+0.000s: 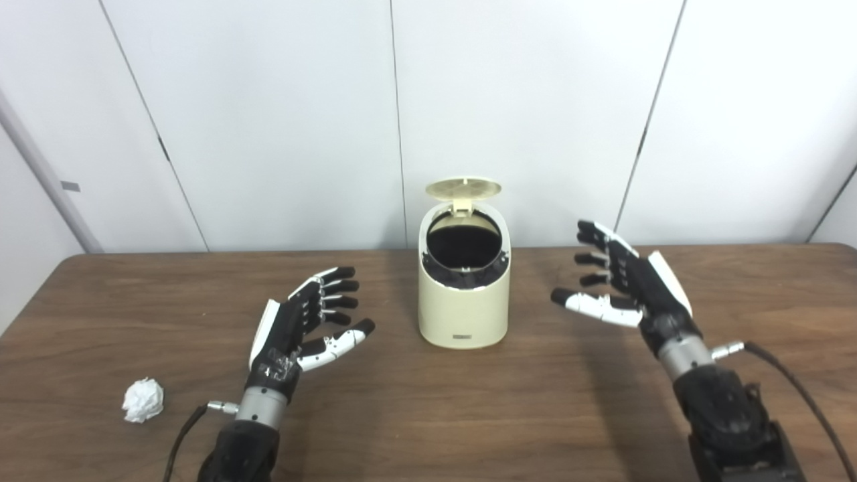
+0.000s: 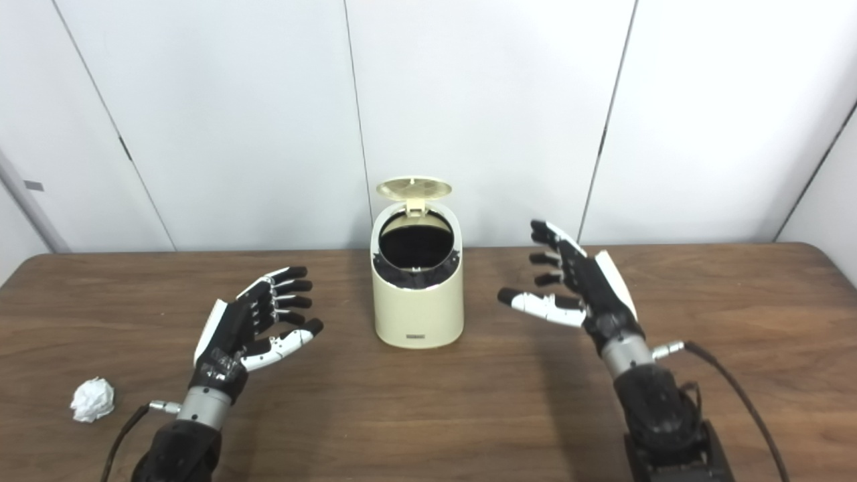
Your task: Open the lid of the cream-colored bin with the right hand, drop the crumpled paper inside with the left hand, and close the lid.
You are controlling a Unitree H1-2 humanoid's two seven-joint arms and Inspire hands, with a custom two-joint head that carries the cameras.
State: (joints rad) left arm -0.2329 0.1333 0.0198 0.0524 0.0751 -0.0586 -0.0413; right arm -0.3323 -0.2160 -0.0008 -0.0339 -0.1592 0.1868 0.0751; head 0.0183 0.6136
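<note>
So on your far left there's the crumpled white paper ball (image 1: 142, 399), just sitting on the dark brown wooden table (image 1: 428, 415) near the front edge, well apart from everything else. Next over is your left robot hand (image 1: 304, 320), empty, fingers spread and palm facing inward toward the middle, beside the paper but not touching it. Dead center you've got the small cream-colored plastic bin (image 1: 463, 308) with its round lid (image 1: 463, 188) flipped up at the back, so the dark inside is wide open to you. On the right, your right robot hand (image 1: 619, 280) hangs near the bin, fingers spread, holding nothing, clear of both bin and lid.
</note>
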